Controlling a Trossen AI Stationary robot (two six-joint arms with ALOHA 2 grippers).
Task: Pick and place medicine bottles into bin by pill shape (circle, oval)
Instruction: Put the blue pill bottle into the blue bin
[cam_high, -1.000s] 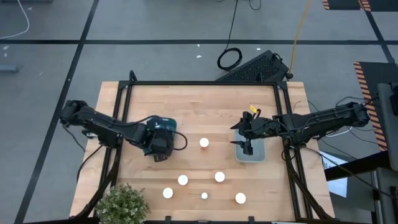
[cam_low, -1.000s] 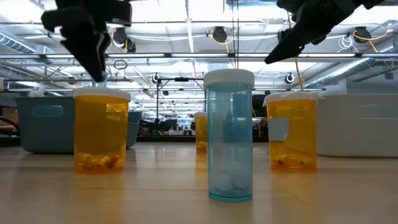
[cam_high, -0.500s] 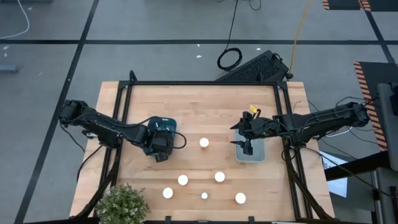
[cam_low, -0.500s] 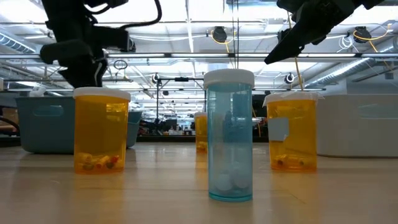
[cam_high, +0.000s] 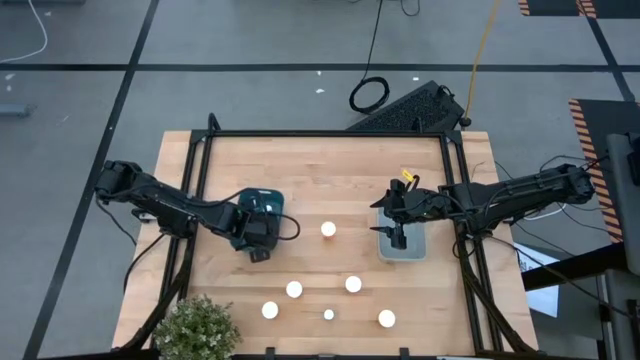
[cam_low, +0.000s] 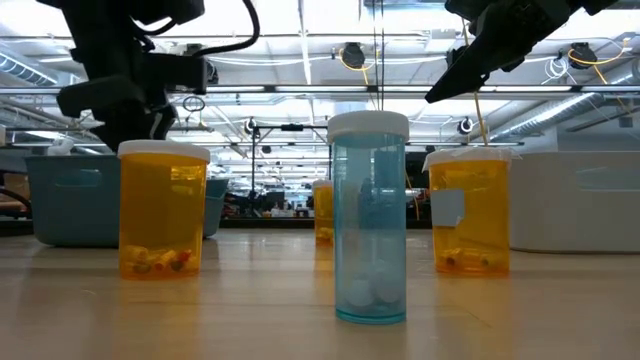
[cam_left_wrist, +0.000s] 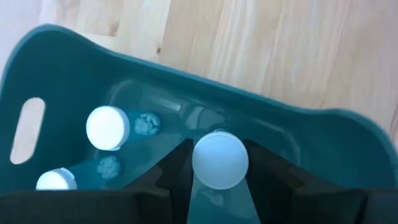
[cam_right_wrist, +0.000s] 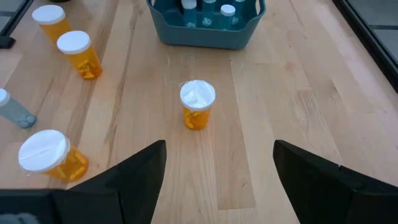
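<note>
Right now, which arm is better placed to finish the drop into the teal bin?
Left. Its gripper hangs inside the teal plastic bin, jaws shut on a white-capped bottle. The right gripper, jaws open and empty, sits across the table over the grey bin.

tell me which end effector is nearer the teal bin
Left. The left end effector hangs directly over the teal bin, shut on a white-capped bottle. The right end effector sits across the table over the pale bin.
</note>
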